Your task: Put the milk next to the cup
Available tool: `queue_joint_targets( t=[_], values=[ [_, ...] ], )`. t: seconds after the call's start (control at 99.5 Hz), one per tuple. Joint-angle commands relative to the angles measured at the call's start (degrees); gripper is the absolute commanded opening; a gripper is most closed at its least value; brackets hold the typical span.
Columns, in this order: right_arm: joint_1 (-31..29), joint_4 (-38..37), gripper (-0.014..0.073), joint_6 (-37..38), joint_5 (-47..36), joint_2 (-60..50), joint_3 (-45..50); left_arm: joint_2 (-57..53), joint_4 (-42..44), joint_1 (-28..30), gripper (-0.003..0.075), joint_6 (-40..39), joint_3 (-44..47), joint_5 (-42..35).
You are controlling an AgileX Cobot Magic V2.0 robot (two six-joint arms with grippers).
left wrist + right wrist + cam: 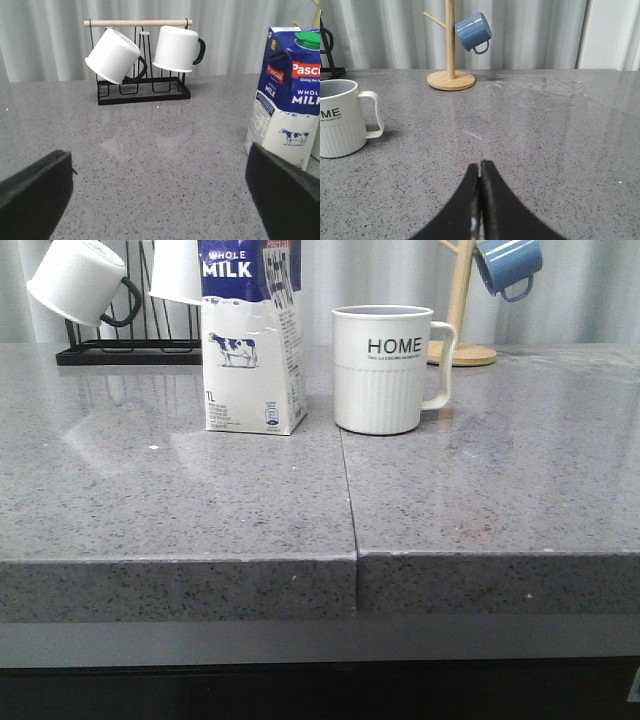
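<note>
On the grey counter (180,490), the milk (287,95) stands beyond the wide-open, empty left pincer (165,195).

Front view low, near surface (150,510) edge, facing forward. Wrist views low behind each claw; share milk (252,340), cup (383,368) with front.

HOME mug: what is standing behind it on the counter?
Behind the HOME mug stands a wooden mug tree with a blue mug hanging on it. The mug covers part of the tree's round base, so anything directly behind cannot be seen.
</note>
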Motion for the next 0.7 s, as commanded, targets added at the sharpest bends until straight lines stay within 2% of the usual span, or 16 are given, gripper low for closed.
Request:
queue_joint_targets(
  t=[0.0, 0.09, 0.161, 0.231, 0.352, 0.693],
  values=[
    [-0.32, -0.51, -0.0122, 0.05, -4.69, 0.50, -1.41, -4.59, 1.25, 0.28, 0.0656, -1.69, 0.46, -2.09],
    [-0.32, -0.51, -0.0122, 0.05, -4.69, 0.50, -1.41, -8.47, 1.77, 0.28, 0.0579, -1.69, 2.34, -0.85],
    [-0.32, -0.51, -0.0122, 0.05, -4.69, 0.50, -1.41, -11.03, 1.77, 0.28, 0.0461, -1.69, 3.37, -0.90],
    [-0.32, -0.51, -0.0122, 0.05, -4.69, 0.50, -1.41, -12.68, 2.15, 0.28, 0.0300, -1.69, 3.76, -0.90],
    [-0.32, -0.51, -0.0122, 0.05, -4.69, 0.50, -1.41, -13.30, 2.63, 0.28, -0.0025, -1.46, 4.37, -0.90],
    [-0.32, -0.51, -0.0122, 0.05, -4.69, 0.50, -1.41, -13.30, 2.68, 0.28, -0.0020, -1.27, 4.42, -0.90]
  ],
)
